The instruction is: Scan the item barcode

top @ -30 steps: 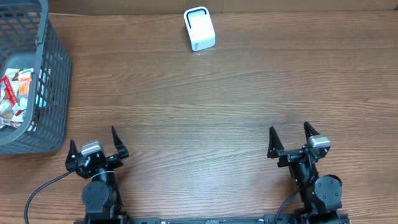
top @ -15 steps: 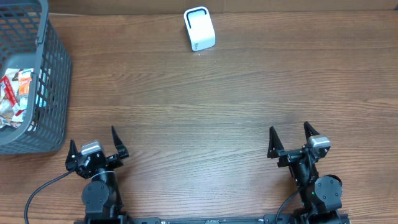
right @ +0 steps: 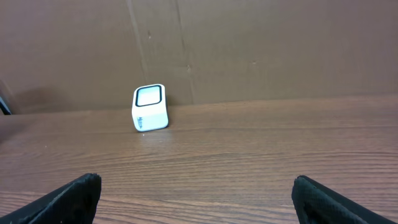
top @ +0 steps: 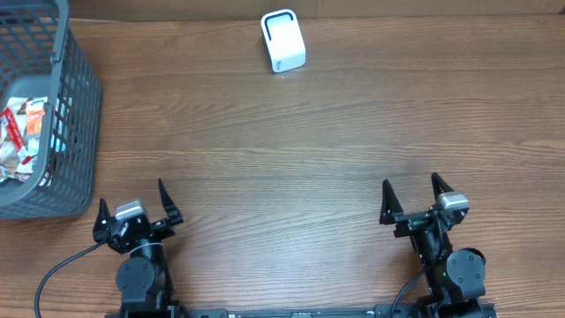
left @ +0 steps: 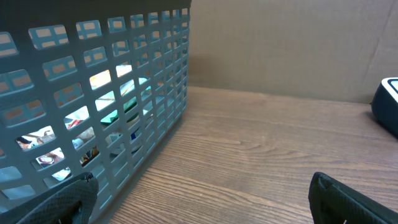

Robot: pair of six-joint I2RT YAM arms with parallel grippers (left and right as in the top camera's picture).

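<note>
We are holding the left gripper [top: 132, 196] and right gripper [top: 410, 184] spread wide, empty, at the near edge; packaged items [top: 19, 134] are lying inside the grey basket [top: 84, 102] far left, white scanner [top: 282, 41] standing far centre

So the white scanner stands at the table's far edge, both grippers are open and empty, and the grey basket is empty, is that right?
No: the grey basket holds packets, as the overhead view shows. The white scanner does stand at the far edge, and the left gripper and right gripper are open and empty.
</note>
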